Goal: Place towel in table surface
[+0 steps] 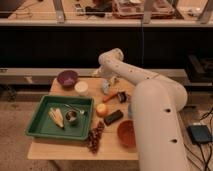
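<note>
My gripper (106,86) hangs below the white wrist over the back middle of the wooden table (75,150), just right of a small white bowl (81,87). A pale grey-blue shape sits at the gripper's tip, and I cannot tell whether it is the towel or part of the gripper. My white arm (150,115) runs from the lower right up to the wrist and hides the right side of the table. No towel shows plainly elsewhere.
A purple bowl (67,78) stands back left. A green tray (37,125) at the front left holds a yellow item and a metal cup (72,117). An orange (102,109), a black block (113,117), grapes (95,137), a brown bowl (126,134) and a red-handled tool (111,97) lie mid-table.
</note>
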`<state>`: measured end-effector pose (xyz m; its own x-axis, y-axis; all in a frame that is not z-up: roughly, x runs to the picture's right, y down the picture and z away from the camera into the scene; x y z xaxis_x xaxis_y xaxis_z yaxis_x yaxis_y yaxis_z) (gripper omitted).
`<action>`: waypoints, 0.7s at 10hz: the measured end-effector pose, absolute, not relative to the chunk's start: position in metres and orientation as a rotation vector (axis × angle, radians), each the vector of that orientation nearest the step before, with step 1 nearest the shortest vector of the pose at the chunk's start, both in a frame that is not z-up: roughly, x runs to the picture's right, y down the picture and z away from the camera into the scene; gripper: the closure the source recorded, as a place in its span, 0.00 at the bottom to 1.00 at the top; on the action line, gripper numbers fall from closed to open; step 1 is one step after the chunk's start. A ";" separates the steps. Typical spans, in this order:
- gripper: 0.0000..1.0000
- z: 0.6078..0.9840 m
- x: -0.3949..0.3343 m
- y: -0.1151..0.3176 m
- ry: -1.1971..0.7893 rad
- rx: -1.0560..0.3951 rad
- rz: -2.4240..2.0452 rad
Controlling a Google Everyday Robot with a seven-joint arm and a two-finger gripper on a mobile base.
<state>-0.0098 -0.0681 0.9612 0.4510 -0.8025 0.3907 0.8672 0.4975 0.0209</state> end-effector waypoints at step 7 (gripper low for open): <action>0.20 0.972 -0.014 -0.058 -0.502 -0.049 -1.068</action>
<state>-0.0139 -0.0585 0.9724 0.3805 -0.8257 0.4165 0.8474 0.4917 0.2006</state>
